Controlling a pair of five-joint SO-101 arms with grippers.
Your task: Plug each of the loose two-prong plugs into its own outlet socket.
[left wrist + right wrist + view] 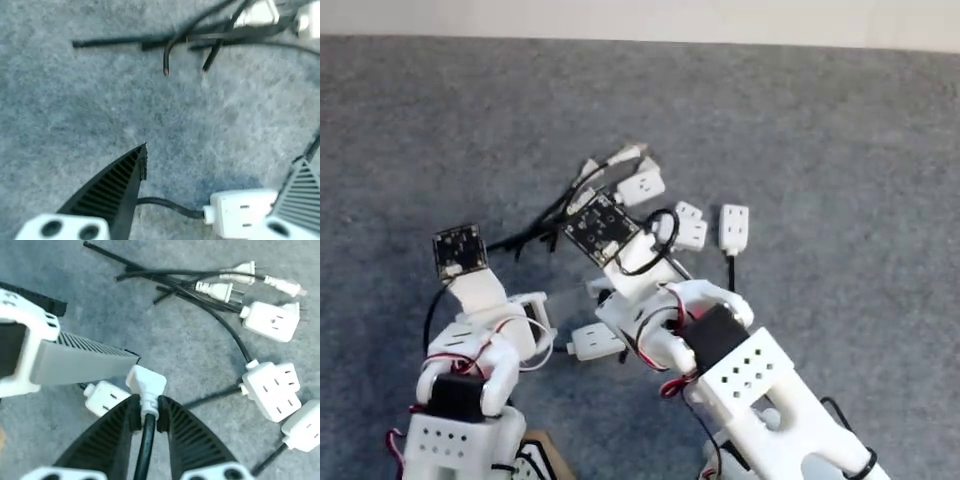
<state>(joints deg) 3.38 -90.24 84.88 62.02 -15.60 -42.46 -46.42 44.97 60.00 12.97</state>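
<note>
My right gripper point(147, 409) is shut on a white two-prong plug point(146, 386), whose black cord runs back between the fingers. The plug's front end is up in the air, still some way from a small white outlet socket point(106, 398), which lies on the grey carpet between the two arms point(595, 342). My left gripper point(222, 156) is open, and the same socket point(241, 212) lies between its fingers, close to one finger point(300, 185), trailing a black cord. That left gripper's pale finger point(85, 360) reaches over the socket. Three more loose plugs point(219, 290) lie farther off.
Three other white sockets point(272, 320) point(272, 390) point(305, 425) lie past the held plug, joined by black cords. A tangle of cords point(200, 35) with cut ends crosses the carpet point(840, 140) ahead of the left arm.
</note>
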